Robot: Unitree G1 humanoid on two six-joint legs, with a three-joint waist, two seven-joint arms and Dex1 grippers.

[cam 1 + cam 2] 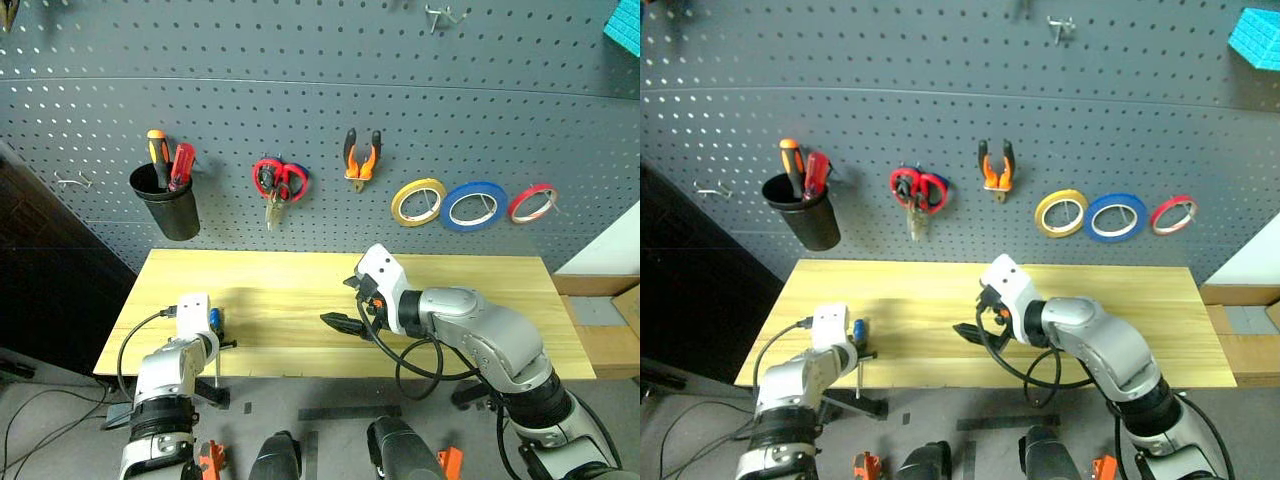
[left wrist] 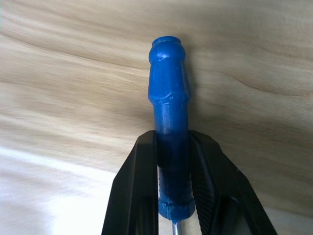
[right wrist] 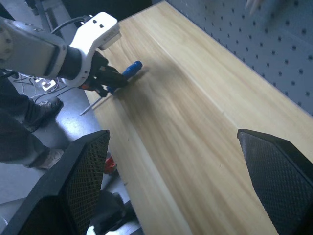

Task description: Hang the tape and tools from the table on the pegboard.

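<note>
At the counter's (image 1: 300, 300) left front corner, my left tool (image 2: 172, 196) is clamping the blue-handled screwdriver (image 2: 168, 122) by its handle, while my right tool (image 3: 171, 191) is hovering wide open above the middle, holding nothing.

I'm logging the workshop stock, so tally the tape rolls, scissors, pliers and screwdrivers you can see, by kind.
Tape rolls: 3, yellow, blue, red
Scissors: 1, red-handled
Pliers: 1
Screwdrivers: 3, orange, red, blue-handled
Total: 8
</note>
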